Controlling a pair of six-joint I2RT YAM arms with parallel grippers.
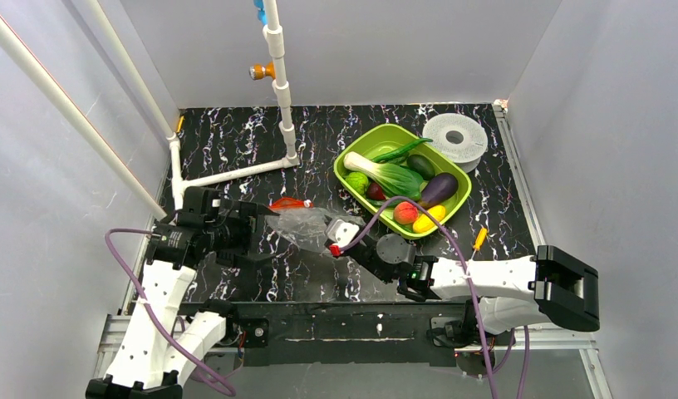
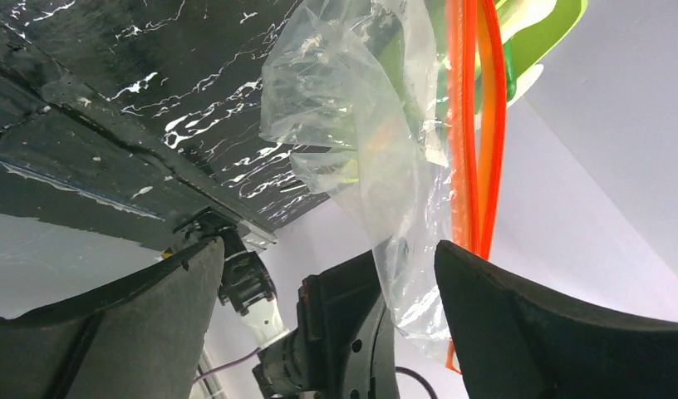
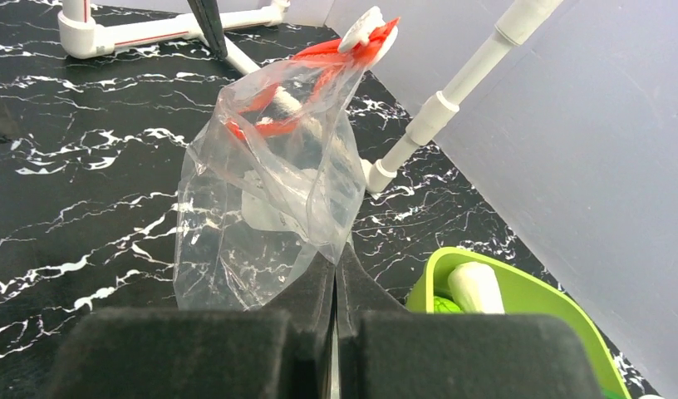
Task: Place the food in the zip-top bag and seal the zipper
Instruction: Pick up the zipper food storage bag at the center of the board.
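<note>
The clear zip-top bag hangs crumpled above the black table between my grippers, and the red-orange zipper runs along its far mouth. My right gripper is shut on the bag's near edge; in the right wrist view the jaws pinch the plastic below the zipper. My left gripper is open at the bag's left side. In the left wrist view its fingers stand wide apart, with the bag and zipper beyond them. The food sits in the lime-green tray: eggplant, bok choy, red-orange fruit.
A white perforated disc lies at the back right. A small orange-handled screwdriver lies right of the tray. A white pipe frame stands at the back left. The tray's corner shows in the right wrist view.
</note>
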